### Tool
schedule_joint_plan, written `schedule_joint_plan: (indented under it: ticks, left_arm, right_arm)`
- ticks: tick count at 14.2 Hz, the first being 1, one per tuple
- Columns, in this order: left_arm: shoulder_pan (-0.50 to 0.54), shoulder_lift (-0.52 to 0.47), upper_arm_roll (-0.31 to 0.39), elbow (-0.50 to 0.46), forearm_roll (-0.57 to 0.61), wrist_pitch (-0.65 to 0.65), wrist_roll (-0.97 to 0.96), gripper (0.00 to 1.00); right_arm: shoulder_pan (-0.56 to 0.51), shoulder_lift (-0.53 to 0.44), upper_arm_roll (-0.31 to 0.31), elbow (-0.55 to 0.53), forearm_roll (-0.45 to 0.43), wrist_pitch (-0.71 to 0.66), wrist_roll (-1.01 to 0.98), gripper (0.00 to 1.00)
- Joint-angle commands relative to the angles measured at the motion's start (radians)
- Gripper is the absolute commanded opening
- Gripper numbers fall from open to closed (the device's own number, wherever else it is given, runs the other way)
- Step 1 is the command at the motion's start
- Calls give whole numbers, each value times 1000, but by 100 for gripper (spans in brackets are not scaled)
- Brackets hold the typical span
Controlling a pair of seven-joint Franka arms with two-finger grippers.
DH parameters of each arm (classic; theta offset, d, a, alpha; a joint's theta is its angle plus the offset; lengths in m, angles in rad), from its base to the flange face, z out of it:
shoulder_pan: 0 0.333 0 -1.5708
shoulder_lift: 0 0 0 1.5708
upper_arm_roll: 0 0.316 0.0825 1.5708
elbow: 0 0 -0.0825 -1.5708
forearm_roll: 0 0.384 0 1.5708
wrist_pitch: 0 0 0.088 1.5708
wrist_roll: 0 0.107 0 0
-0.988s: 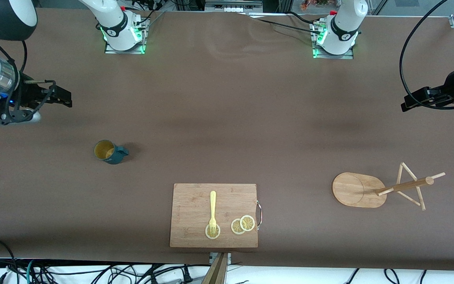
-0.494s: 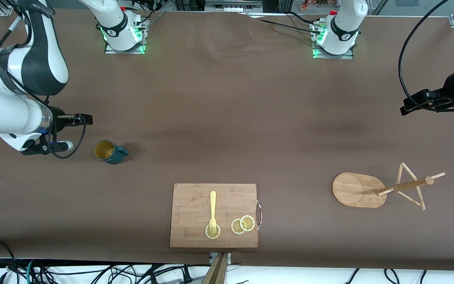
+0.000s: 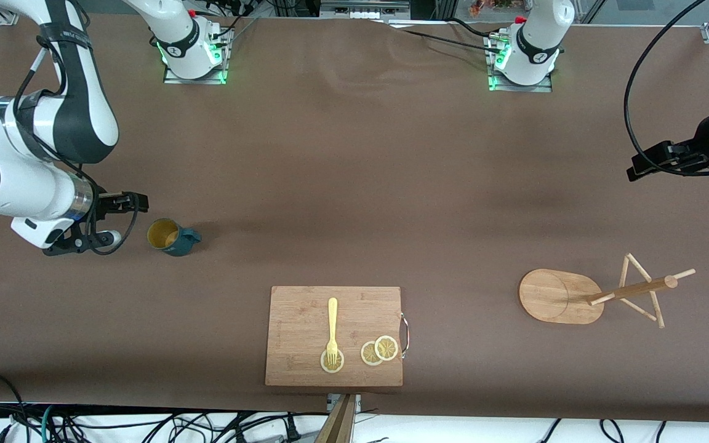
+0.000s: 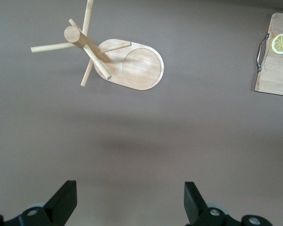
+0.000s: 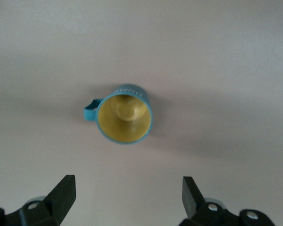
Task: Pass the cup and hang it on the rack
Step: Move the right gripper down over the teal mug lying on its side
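From the front, the cup (image 3: pixel 171 237) stands upright on the brown desk (image 3: pixel 354 184) toward the right arm's end. The right claw (image 3: pixel 122 216) hangs just beside it with fingers apart, holding nothing. The rack (image 3: pixel 600 296) stands toward the left arm's end. A cutting board (image 3: pixel 334 336) with a yellow fork (image 3: pixel 332 329) and lemon slices (image 3: pixel 379 351) lies nearer to the camera, between cup and rack. The left claw (image 3: pixel 659 160) waits high over the desk.

In the left wrist view, the left claw (image 4: pixel 130 207) is open and empty, with the rack (image 4: pixel 114 60) apart from it.

In the right wrist view, the right claw (image 5: pixel 127 200) is open; the cup (image 5: pixel 123 114) shows its yellow inside, not touched.
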Motion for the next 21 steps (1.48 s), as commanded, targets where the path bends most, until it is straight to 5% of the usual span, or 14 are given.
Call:
schedule_joint_plan:
  ticks: [1, 11, 21]
  left_arm:
    - [3, 28, 2, 42, -11, -6, -13, 100]
    - [-6, 23, 1, 38, -11, 6, -13, 100]
    - [-16, -1, 4, 6, -3, 6, -11, 100]
  right_arm:
    - [-8, -116, -14, -227, -7, 175, -24, 100]
    - [-8, 31, -30, -248, 0, 403, -41, 93]
    - [-1, 98, -25, -209, 39, 440, -27, 71]
